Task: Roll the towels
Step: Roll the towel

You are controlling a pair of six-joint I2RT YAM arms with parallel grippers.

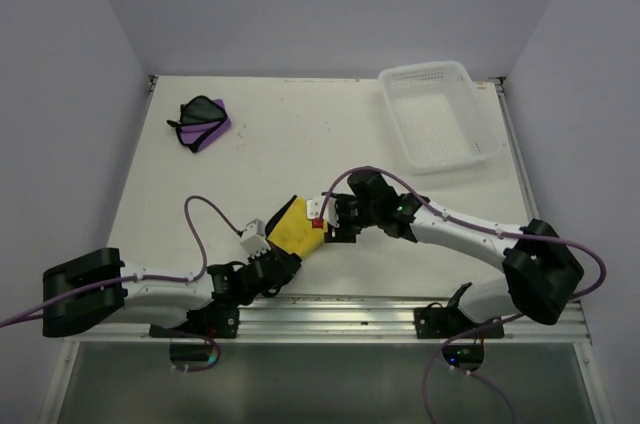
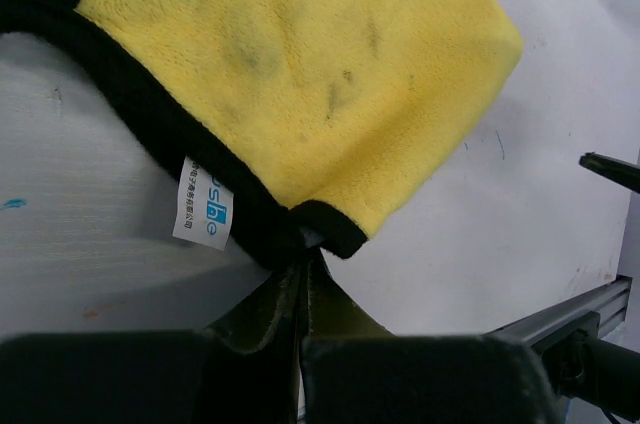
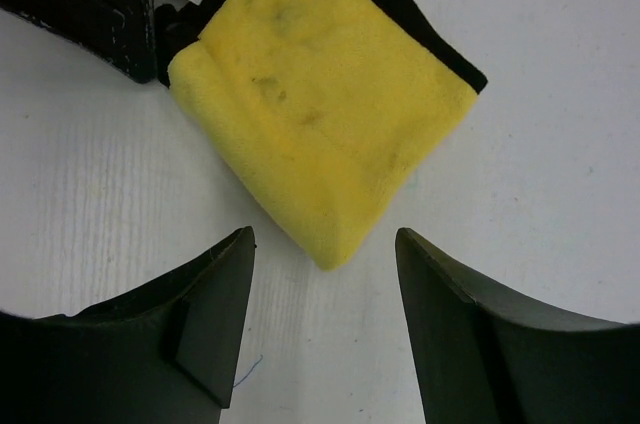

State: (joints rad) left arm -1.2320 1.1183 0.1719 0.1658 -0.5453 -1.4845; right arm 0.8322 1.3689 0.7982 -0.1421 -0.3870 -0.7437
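Work area: a white matte surface, rectangular, enclosed on three sides by plain pale lavender-grey panels, namely a back wall, a left wall and a right wall. A small dark bracket sits at the far left corner of the surface. The surface carries faint grey specks and scuffs toward its far edge. Seen close up, it shows a fine ribbed texture, a small blue fleck and a faint orange smear. A silver slotted aluminium rail runs along the near edge. Below it lies a grey-green, slightly glossy panel. Lighting is even and diffuse, with soft, short shadows.
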